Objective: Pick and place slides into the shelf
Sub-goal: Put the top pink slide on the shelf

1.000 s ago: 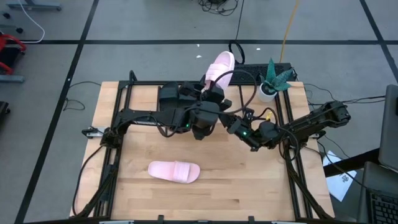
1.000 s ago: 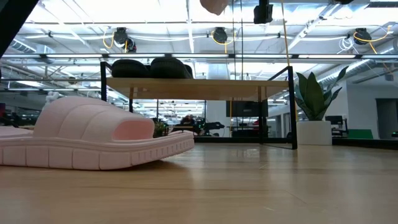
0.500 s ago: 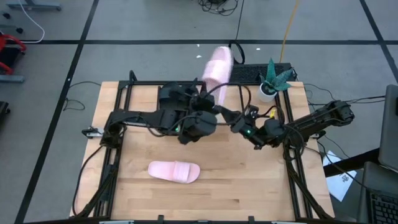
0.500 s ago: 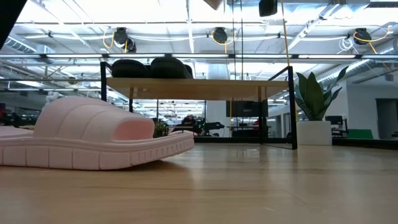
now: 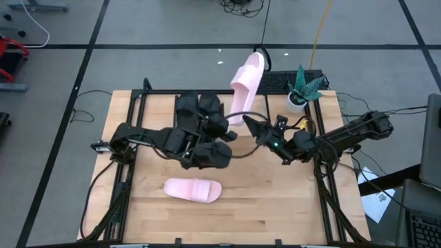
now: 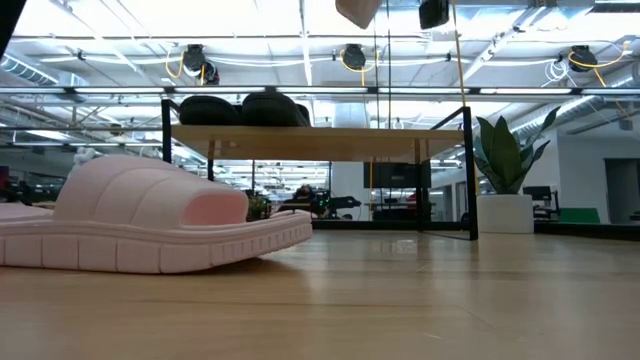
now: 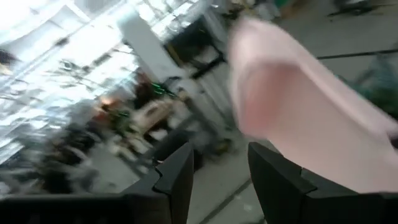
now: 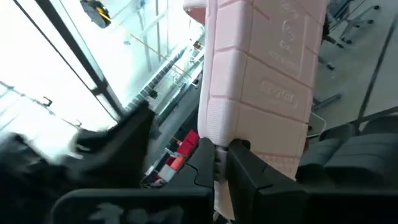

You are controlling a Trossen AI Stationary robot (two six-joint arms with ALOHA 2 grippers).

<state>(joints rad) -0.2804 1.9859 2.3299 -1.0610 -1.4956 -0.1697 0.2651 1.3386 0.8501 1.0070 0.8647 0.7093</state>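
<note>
- The right gripper (image 5: 249, 124) is clenched on one end of a pink slide (image 5: 244, 87), holding it nearly upright in the air above the back of the table (image 5: 275, 200); in the right wrist view the fingers (image 8: 239, 163) pinch the sole's edge and the slide (image 8: 261, 81) rises away from them.
- Risk: the grip is on a thin edge at one end, with most of the slide hanging free. It could pivot or slip out during a swing toward the shelf (image 6: 310, 131), likely dropping behind the table.
- Risk: two black slides (image 5: 198, 107) already sit on the shelf's left part. A low or skewed approach could knock them, or leave the pink one overhanging the board edge.
- Risk: the arms are close together at mid-table, so a wide move by either could clip the other.
- The right arm reaches in from the table's right side, wrist angled up and toward the back.
- The left gripper (image 5: 231, 134) sits just beside the right one, near the slide's lower end; its fingers (image 7: 177, 177) stand apart and hold nothing, with the slide (image 7: 298, 124) just beyond them.
- The second pink slide (image 5: 193, 189) lies flat on the table's front part, well apart from both grippers and not yet picked.
</note>
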